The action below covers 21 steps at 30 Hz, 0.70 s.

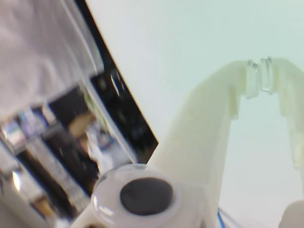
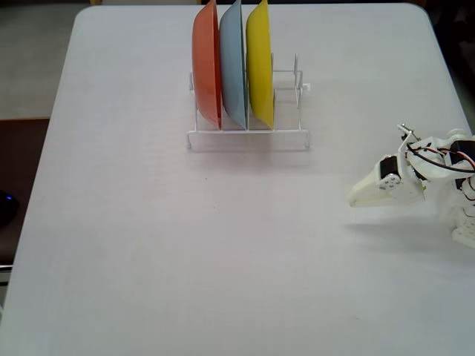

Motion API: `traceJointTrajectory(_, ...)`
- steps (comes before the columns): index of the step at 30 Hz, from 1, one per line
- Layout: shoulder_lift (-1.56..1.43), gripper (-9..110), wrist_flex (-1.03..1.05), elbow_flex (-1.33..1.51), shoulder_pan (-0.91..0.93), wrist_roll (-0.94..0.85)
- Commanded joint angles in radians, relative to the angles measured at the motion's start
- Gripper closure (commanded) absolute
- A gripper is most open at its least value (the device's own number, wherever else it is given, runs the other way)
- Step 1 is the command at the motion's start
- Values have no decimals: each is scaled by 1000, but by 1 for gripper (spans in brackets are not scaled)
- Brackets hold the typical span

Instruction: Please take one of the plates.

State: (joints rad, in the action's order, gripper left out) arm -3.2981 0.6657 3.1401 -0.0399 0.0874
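orange plate (image 2: 206,63), blue plate (image 2: 232,67), yellow plate (image 2: 260,63), rack (image 2: 286,133)

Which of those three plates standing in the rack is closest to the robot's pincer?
The yellow plate, rightmost in the fixed view; the blue and orange ones stand to its left.

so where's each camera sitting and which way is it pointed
Wrist view: rides on the arm, looking along the white fingers, whose tips touch, toward the pale table and its dark edge.
Fixed view: high above, looking down on the table, the wire rack holding orange, light blue and yellow plates, and the arm at the right edge, fingers shut.
Shared: fingers and table; the rack shows only from above.
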Motion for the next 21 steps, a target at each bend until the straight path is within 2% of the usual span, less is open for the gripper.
traceJointTrajectory(1, -14, 102, -15, -3, -14, -8)
traceJointTrajectory(21, -14, 102, -20, -3, -17, -2)
